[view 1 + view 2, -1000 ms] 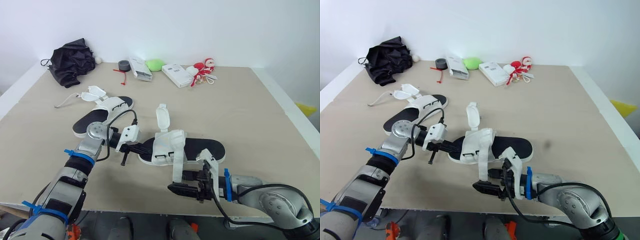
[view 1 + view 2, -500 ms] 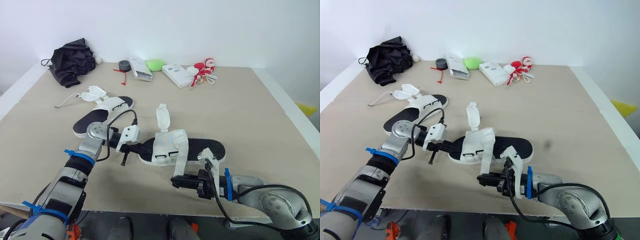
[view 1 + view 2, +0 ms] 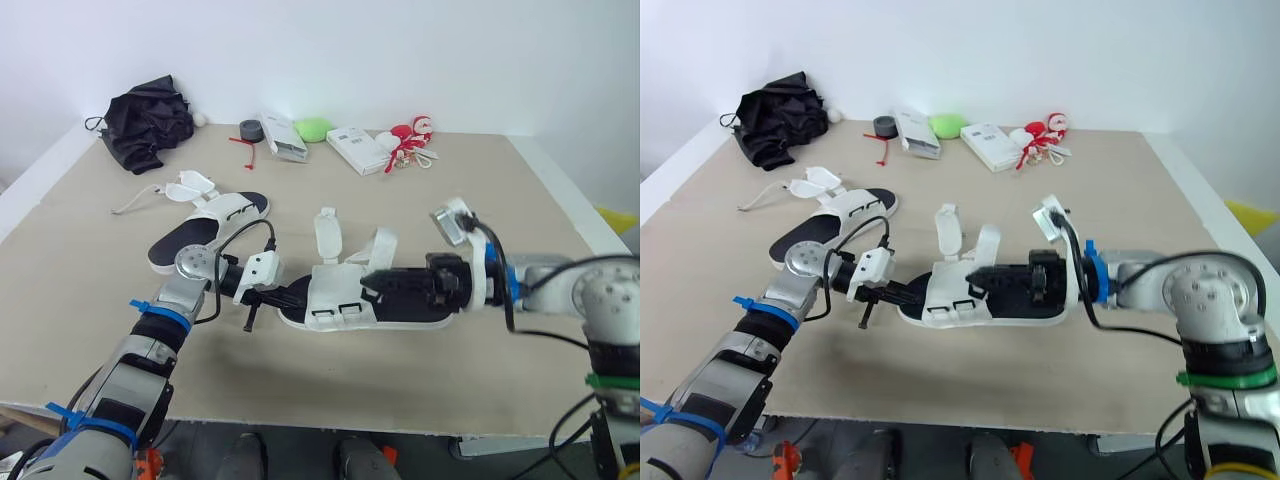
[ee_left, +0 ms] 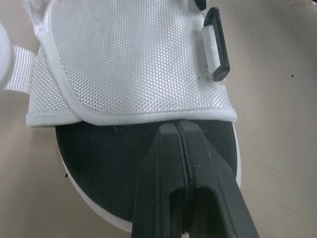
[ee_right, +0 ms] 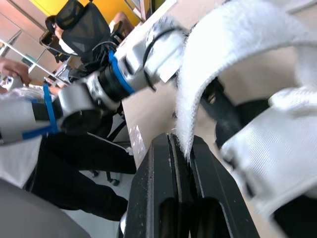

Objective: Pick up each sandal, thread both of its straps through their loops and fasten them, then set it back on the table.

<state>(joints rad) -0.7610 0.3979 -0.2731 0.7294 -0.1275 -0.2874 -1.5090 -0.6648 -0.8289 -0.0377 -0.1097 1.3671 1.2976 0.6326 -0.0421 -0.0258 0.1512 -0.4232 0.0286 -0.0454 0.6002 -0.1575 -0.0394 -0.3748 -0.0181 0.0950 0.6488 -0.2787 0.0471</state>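
- State: the near sandal (image 3: pixel 410 306) lies on the surface (image 3: pixel 500 200), mid-scene, with its toe to the left. My right pincer (image 3: pixel 368 283) is clamped on the end of one white strap (image 5: pixel 233 39) and reaches in high over the sole from the right.
- My left pincer (image 4: pixel 176 130) is closed, its tips on the black insole at the toe end. I see nothing held between them, so it looks like a hold-down rather than a grasp.
- Risk 1: pulling the strap toward its loop (image 4: pixel 216 44) could drag the whole sandal. Cause: the toe is only pressed, not gripped.
- Risk 2: the strap could slip out. Cause: I hold it by a thin edge.
- Risk 3: the hook patch could catch on the mesh upper before it reaches the loop. Cause: the strap arches just above the upper.
- Risk 4: the second strap (image 3: pixel 324 232) stands upright just beside my line of travel and could be knocked.
- The other sandal (image 3: pixel 205 228) sits far left, with its straps loose.
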